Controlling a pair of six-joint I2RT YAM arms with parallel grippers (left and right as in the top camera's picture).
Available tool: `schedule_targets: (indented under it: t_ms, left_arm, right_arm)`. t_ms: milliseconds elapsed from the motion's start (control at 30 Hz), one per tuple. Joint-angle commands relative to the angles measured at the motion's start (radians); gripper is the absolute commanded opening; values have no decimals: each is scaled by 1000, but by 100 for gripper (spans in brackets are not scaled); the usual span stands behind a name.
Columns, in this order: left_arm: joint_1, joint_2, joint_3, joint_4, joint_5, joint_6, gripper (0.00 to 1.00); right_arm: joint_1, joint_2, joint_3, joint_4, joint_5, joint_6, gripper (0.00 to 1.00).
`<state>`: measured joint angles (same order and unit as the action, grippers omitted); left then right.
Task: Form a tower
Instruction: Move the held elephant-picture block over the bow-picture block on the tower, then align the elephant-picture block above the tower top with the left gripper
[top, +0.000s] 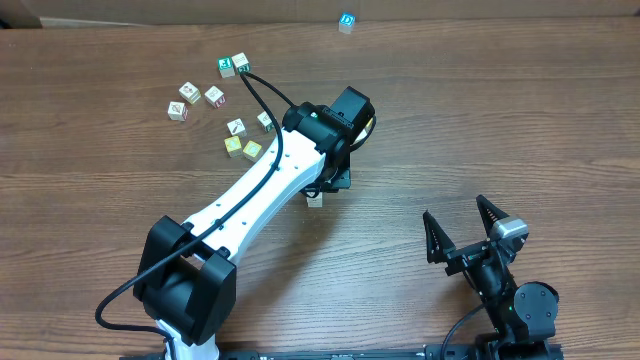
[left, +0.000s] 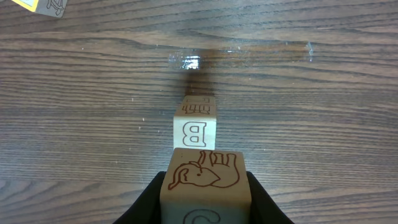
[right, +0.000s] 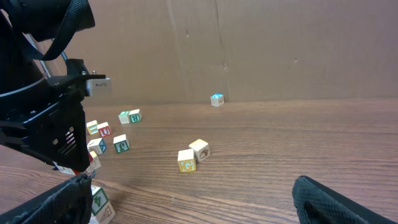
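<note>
Arm on the left stretches out across the table (top: 520, 110), left gripper (left: 206, 205) pinching an elephant cube (left: 203, 177) right at the tower (left: 194, 130). Resting on it or just clear? Hard to call. Right gripper (top: 452, 206) hovers at the near edge, fingers spread. Loose cubes (top: 242, 148) lie scattered beside the arm.

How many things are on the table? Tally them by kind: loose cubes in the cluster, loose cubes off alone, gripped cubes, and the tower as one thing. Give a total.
Loose cubes in the cluster: 9
Lone blue-marked cube: 1
Cube in the left pincer: 1
Tower, counted as one thing: 1
Loose yellow-marked cubes beyond the left gripper: 2
Total: 14
</note>
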<state>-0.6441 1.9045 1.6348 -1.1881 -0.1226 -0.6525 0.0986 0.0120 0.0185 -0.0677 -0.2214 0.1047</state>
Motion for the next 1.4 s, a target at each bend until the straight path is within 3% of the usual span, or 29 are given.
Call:
schedule_targets:
  t_ms: [0,1367]
  left_arm:
    - [-5,-11,-5,1,-18,-10,6]
    - [-5,-11,-39,33,-19,-10,6]
  right_arm:
    - [-5,-9,-10,5,-1,2,100]
    - [-5,-9,-10,5,-1,2,100]
